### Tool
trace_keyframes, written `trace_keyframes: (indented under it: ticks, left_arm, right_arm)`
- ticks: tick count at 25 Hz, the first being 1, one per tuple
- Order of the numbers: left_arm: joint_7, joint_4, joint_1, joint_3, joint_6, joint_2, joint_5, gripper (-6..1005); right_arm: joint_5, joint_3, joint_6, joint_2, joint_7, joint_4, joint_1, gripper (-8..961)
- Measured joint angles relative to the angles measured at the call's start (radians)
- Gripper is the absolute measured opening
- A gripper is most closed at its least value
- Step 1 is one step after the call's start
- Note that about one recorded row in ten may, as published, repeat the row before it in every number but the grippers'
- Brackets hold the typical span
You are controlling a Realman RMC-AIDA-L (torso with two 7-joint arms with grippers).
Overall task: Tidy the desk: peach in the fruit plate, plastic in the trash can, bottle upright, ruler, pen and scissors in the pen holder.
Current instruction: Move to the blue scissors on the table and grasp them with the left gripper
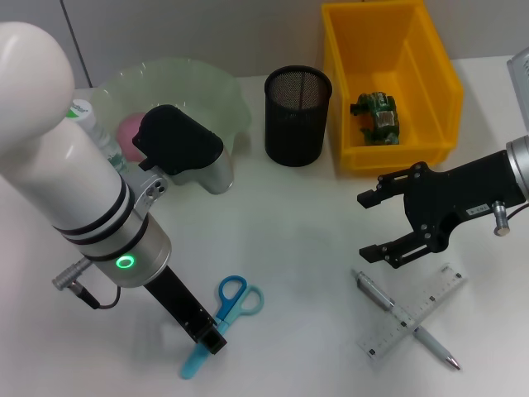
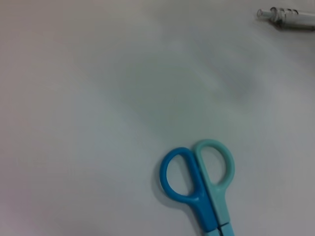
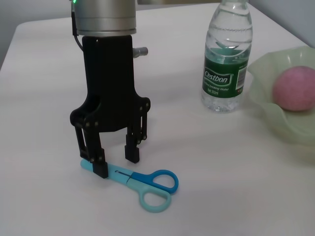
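Note:
The scissors (image 1: 234, 301), with one blue and one teal handle, lie flat on the white desk. My left gripper (image 1: 208, 337) stands upright over their blades, open. In the right wrist view its fingers (image 3: 100, 166) straddle the blade end of the scissors (image 3: 147, 186). My right gripper (image 1: 364, 225) hovers open above the desk, just beyond the pen (image 1: 403, 318), which lies across the clear ruler (image 1: 423, 313). The pink peach (image 3: 294, 88) sits in the green fruit plate (image 3: 278, 118). The bottle (image 3: 226, 59) stands upright. Crumpled green plastic (image 1: 376, 116) lies in the yellow bin (image 1: 436, 74).
The black mesh pen holder (image 1: 297, 116) stands at the back middle between the plate (image 1: 216, 93) and the bin. My left arm hides part of the plate and bottle in the head view. The pen's push-button end shows far off in the left wrist view.

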Motion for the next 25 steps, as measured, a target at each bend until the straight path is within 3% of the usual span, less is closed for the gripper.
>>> trace_keyframes:
  ticks: [15, 25]
  left_arm:
    - [-0.024, 0.04, -0.022, 0.013, 0.041, 0.0, 0.004, 479]
    - [-0.155, 0.082, -0.099, 0.072, 0.127, 0.0, 0.063, 480]
  right_arm:
    - [0.002, 0.0, 0.001, 0.0, -0.006, 0.0, 0.0, 818]
    - [0.001, 0.0, 0.006, 0.0, -0.023, 0.0, 0.003, 818]
